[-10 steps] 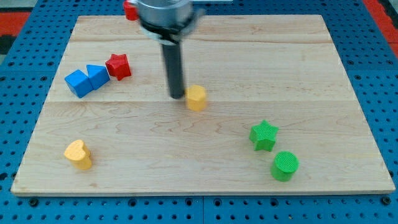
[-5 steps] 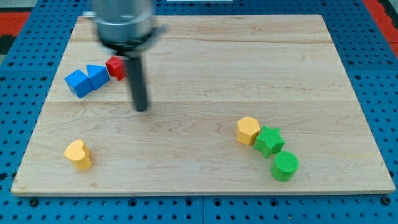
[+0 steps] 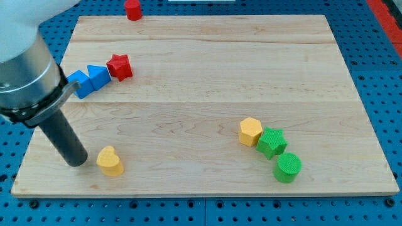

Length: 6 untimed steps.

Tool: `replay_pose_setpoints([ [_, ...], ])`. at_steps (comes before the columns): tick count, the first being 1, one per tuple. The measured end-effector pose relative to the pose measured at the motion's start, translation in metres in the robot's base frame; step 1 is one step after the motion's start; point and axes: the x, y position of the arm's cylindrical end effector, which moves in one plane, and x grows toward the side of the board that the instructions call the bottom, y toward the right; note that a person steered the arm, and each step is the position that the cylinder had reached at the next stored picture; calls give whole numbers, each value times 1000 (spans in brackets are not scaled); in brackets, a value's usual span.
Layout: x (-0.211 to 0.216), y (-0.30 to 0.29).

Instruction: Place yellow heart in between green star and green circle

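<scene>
The yellow heart [image 3: 110,161] lies near the board's bottom left. My tip [image 3: 76,162] stands just to its left, close to it or touching. The green star [image 3: 272,142] sits at the lower right, with the green circle [image 3: 287,167] just below and right of it, nearly touching. A yellow hexagon [image 3: 250,132] rests against the star's upper left side.
Two blue blocks [image 3: 88,80] and a red star [image 3: 119,66] sit together at the upper left, the left blue one partly hidden by my arm. A red block [image 3: 132,9] stands at the board's top edge. The wooden board [image 3: 207,56] lies on a blue pegboard.
My tip swung from the board's middle down to the bottom left, and the yellow heart slid right. Earlier, the yellow hexagon went from the centre to beside the green star.
</scene>
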Motion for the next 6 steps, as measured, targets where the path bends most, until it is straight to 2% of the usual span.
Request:
replay_pose_setpoints([
  [1,6,45],
  [2,6,122],
  [3,6,223],
  [4,6,287],
  [5,2,255],
  [6,-22,212],
])
